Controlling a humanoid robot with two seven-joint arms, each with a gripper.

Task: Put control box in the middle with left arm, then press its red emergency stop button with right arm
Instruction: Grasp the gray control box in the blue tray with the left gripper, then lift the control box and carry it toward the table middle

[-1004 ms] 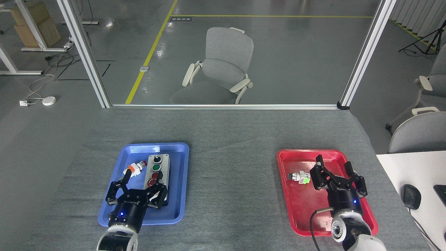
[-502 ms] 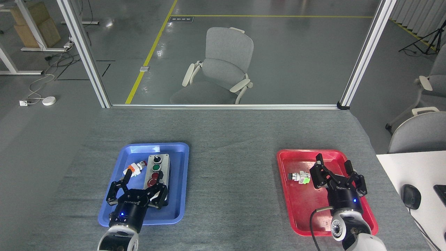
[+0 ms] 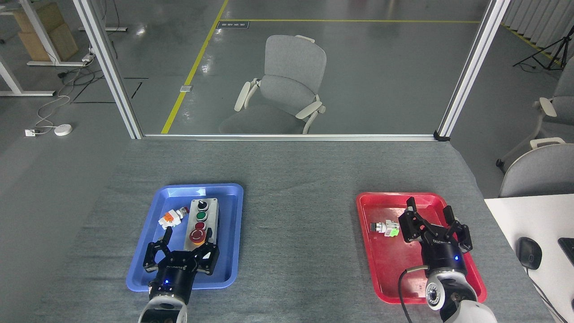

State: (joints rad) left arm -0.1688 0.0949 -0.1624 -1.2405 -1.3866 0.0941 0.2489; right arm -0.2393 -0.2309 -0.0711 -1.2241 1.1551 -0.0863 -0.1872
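The grey table (image 3: 296, 179) carries a blue tray (image 3: 231, 211) on the left side and a red tray (image 3: 385, 269) on the right.

The control box (image 3: 202, 222) lies lengthwise inside the blue tray, not yet in the middle of the table. Step in hand: grasping the box.

The left arm gripper (image 3: 181, 251) hovers at the box's near end, fingers spread, holding nothing. The right arm gripper (image 3: 432, 226) waits over the red tray, fingers apart and empty, beside a small loose push-button part (image 3: 385, 228).

Next move, as judged: lower the left fingers astride the box, close, lift clear of the tray rim.
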